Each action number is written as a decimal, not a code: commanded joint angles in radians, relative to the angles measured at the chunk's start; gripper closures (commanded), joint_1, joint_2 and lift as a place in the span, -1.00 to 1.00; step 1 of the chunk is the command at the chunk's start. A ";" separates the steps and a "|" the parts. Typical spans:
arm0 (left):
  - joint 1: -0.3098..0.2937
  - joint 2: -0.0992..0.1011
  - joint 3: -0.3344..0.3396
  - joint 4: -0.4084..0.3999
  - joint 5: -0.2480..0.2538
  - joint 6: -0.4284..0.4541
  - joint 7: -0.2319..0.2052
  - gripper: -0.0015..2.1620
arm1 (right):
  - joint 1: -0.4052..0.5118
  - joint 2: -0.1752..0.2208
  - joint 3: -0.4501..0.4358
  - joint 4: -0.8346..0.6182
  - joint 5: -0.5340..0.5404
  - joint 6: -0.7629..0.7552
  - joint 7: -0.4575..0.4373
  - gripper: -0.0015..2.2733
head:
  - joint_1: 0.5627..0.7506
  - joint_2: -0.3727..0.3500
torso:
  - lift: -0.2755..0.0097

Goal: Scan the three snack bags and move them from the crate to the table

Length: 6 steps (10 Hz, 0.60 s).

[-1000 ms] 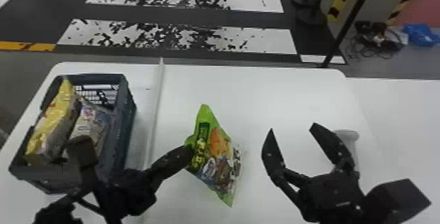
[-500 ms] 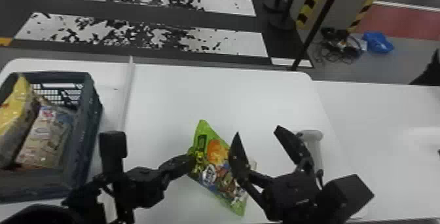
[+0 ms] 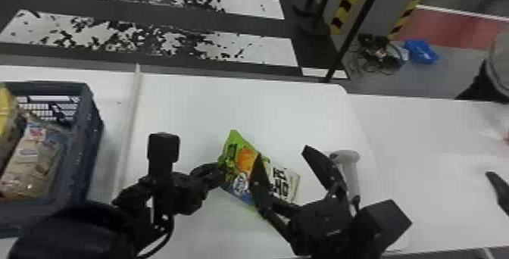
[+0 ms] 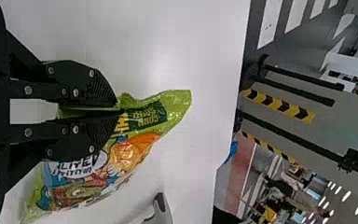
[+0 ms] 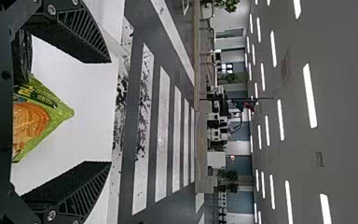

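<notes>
Left pincer [image 4: 118, 111] pinches the green bag [image 4: 140, 145], right pincer [image 5: 110, 112] spread; I should steady it, scanner [image 3: 350, 171] waiting near the table [image 3: 242, 99]'s right edge.

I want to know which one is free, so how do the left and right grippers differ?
The left gripper has its jaws closed on the green snack bag; the right gripper has its jaws spread and empty. In the head view, the left gripper is nearer the crate, the right gripper nearer the white scanner. Both are black.
</notes>
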 commanded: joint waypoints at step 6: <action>0.055 0.027 -0.026 -0.084 -0.179 -0.209 0.224 -0.97 | -0.015 0.001 0.009 0.001 0.000 0.041 0.000 -0.90 | 0.41 -0.42 | 0.50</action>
